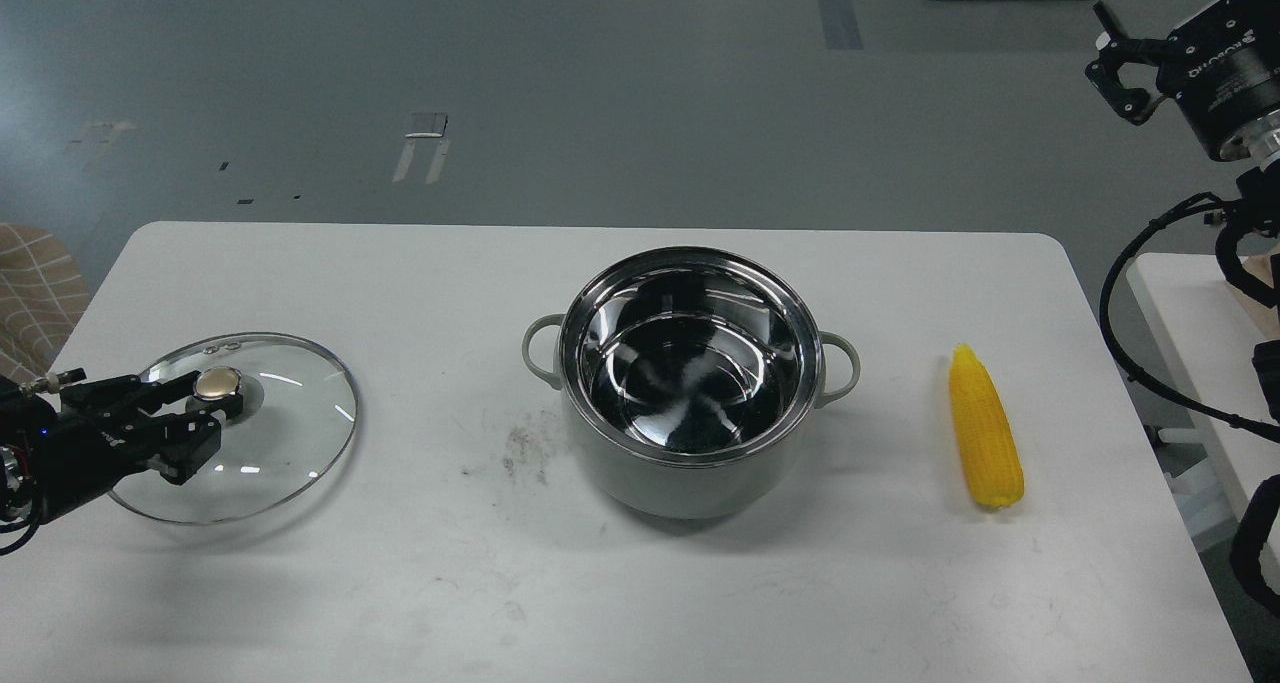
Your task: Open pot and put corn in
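Note:
The pale grey-green pot (690, 468) stands open in the middle of the white table (640, 603), its shiny steel inside empty. My left gripper (205, 405) is shut on the gold knob (217, 383) of the round glass lid (275, 433), holding the lid low over the table's left side. The yellow corn (985, 428) lies on the table to the right of the pot, tapered end pointing away. My right gripper (1118, 68) is high at the upper right, off the table and far from the corn, with its fingers apart.
A dark smudge (525, 448) marks the table just left of the pot. A second white table (1190, 343) stands to the right. Black cables (1140, 313) hang from my right arm.

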Robot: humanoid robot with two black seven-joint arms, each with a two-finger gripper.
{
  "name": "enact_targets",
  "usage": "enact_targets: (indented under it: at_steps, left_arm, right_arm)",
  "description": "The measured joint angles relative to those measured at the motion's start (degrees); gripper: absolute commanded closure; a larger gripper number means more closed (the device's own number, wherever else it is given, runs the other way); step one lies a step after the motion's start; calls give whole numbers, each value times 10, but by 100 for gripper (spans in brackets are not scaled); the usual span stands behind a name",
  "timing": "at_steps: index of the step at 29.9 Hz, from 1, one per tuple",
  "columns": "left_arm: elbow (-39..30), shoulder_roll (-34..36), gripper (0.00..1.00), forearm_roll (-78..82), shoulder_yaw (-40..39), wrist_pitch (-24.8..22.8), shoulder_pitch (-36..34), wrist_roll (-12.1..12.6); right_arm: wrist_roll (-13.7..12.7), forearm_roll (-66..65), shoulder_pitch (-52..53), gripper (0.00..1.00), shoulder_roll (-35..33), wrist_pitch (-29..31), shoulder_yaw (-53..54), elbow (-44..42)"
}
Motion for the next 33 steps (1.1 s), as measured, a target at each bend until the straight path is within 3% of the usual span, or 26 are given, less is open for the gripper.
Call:
enact_targets:
  at_steps: [1,3,4,20,25,33]
  left_arm:
    - [1,-4,64,0,0,0,1,0]
    - [5,-11,41,0,1,0,1,0]
    - [8,-16,36,0,1,0,1,0]
    - [29,-26,13,-58,4,-2,-17,0]
    - [25,-24,12,-125,3,-18,-103,0]
    - [39,-76,12,-302,-2,-128,-308,0]
  right_arm:
    - [0,0,0,0,0,0,0,0]
    - [0,0,0,0,0,0,0,0]
    - [0,0,0,0,0,0,0,0]
    - [0,0,-6,0,-9,0,0,8]
    - [-1,0,-6,0,-22,0,0,12]
    - [-3,-9,-26,0,-73,0,-5,49]
